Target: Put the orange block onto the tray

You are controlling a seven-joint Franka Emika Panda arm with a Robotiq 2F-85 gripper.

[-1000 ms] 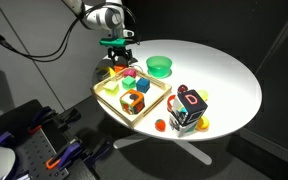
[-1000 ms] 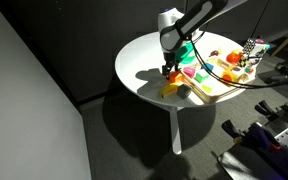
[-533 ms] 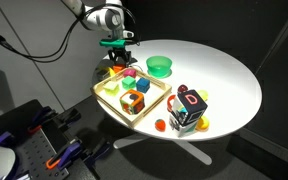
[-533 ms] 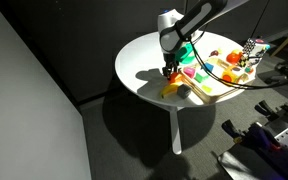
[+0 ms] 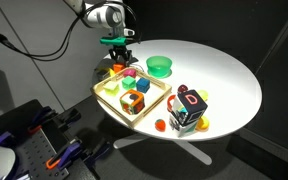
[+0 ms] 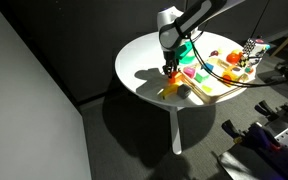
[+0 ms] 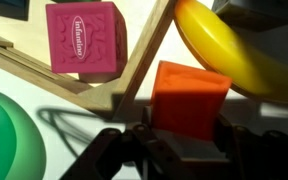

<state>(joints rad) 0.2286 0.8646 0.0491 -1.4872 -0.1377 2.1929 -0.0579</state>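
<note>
Just outside the tray (image 7: 142, 65) rim, the claw (image 7: 184, 142) straddles the orange block (image 7: 189, 98), grip closed on it; lift clear of rim before crossing.

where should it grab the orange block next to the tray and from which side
Across its two flat side faces, straight down from above. The orange block sits level on the table, hemmed by the tray rim and a yellow curved piece, so coming in sideways looks blocked; close on the two free faces.
</note>
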